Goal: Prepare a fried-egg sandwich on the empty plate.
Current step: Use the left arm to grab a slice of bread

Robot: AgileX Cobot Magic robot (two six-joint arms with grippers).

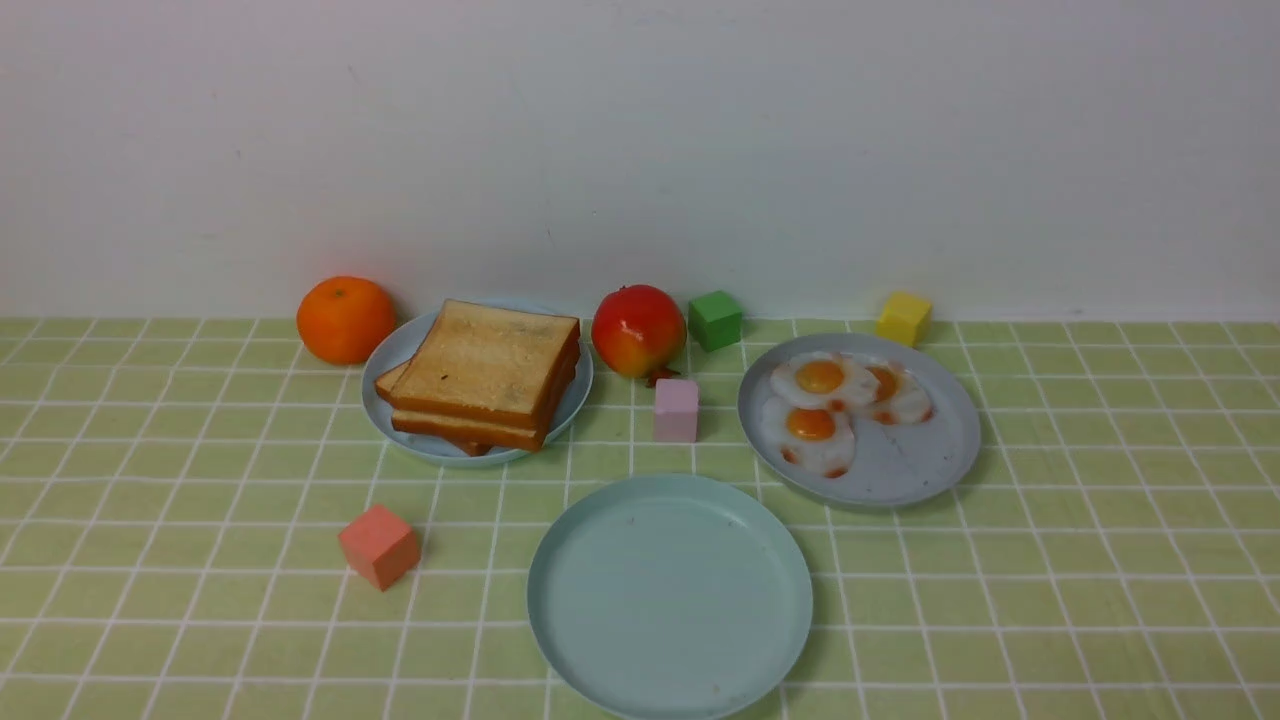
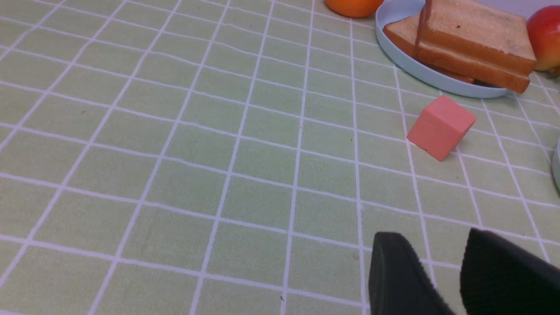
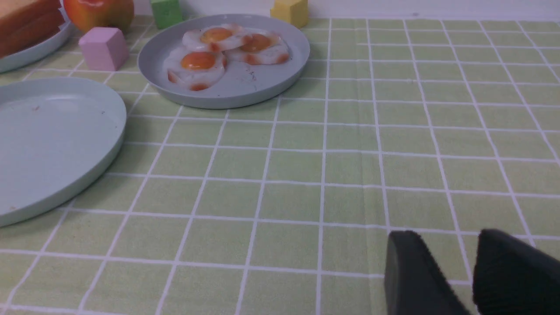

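Observation:
The empty plate [image 1: 670,600], pale aqua, lies at the front centre of the green checked cloth, also seen in the right wrist view [image 3: 52,140]. A stack of toast slices [image 1: 487,375] [image 2: 472,39] rests on a sky-blue plate [image 1: 385,400] at the back left. Three fried eggs [image 1: 822,385] [image 3: 199,63] lie on a grey-blue plate [image 1: 920,460] at the back right. My left gripper [image 2: 433,238] is open over bare cloth, well short of the toast. My right gripper [image 3: 446,236] is open too, over bare cloth, off to the side of the empty plate. Neither arm shows in the front view.
An orange [image 1: 345,318] sits left of the toast plate and a red fruit [image 1: 638,330] right of it. A green cube [image 1: 715,320], a yellow cube [image 1: 903,318] and a pink cube [image 1: 676,410] stand near the back. A salmon cube [image 1: 378,545] [image 2: 439,127] lies left of the empty plate.

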